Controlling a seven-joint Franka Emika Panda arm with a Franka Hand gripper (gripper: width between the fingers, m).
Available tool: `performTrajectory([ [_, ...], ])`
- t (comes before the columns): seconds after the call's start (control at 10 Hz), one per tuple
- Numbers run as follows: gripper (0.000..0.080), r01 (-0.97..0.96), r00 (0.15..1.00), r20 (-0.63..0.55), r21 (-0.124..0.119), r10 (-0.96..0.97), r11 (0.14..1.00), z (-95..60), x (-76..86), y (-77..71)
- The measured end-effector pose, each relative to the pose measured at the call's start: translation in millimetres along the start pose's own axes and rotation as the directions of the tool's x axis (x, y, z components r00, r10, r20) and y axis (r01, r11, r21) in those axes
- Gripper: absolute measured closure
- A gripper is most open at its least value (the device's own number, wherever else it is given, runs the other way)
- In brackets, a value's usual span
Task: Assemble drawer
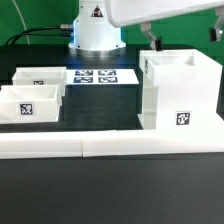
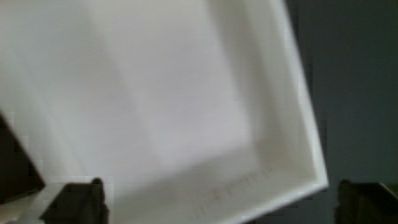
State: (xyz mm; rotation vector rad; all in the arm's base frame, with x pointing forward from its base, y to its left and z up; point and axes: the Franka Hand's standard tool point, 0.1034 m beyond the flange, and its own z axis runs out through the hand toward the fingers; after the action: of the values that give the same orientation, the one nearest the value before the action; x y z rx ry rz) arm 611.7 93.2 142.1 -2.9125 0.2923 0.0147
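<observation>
In the exterior view the drawer shell (image 1: 180,95) stands upright at 3 o'clock on the black table (image 1: 108,108). The front tray (image 1: 28,104) and rear tray (image 1: 40,76) sit close together at 9 o'clock. The marker board (image 1: 100,77) lies between them and the shell, toward 12 o'clock, and the border bars (image 1: 100,150) fence off 6 o'clock. The gripper (image 2: 219,200) hangs above the shell with its jaws wide apart and empty. A white rimmed surface lies beneath the fingertips (image 2: 75,200).

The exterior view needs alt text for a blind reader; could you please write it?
A tall white drawer shell stands on the exterior view's right, the gripper near its top; two small trays sit at left, beside the marker board.
</observation>
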Motion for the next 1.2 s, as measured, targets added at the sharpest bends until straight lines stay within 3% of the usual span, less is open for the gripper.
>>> performTrajectory([
  [0.1, 0.0150, 0.103, 0.995, 0.021, -0.036, -0.102, 0.994, -5.7, -14.1, 16.3],
  [0.2, 0.0150, 0.148, 0.989, 0.022, -0.046, -0.147, 0.988, -12.3, -23.6, 31.9],
  [0.4, 0.0150, 0.168, 0.986, 0.003, -0.054, -0.168, 0.984, -22.3, -44.1, 84.7],
  [0.9, 0.0150, 0.155, 0.988, 0.013, -0.061, -0.155, 0.986, -19.2, -46.6, 87.4],
  [1.0, 0.0150, 0.169, 0.985, 0.045, -0.085, -0.165, 0.982, -16.6, -53.6, 95.7],
  [1.2, 0.0150, 0.192, 0.981, 0.059, -0.104, -0.187, 0.976, -11.8, -62.9, 128.1],
])
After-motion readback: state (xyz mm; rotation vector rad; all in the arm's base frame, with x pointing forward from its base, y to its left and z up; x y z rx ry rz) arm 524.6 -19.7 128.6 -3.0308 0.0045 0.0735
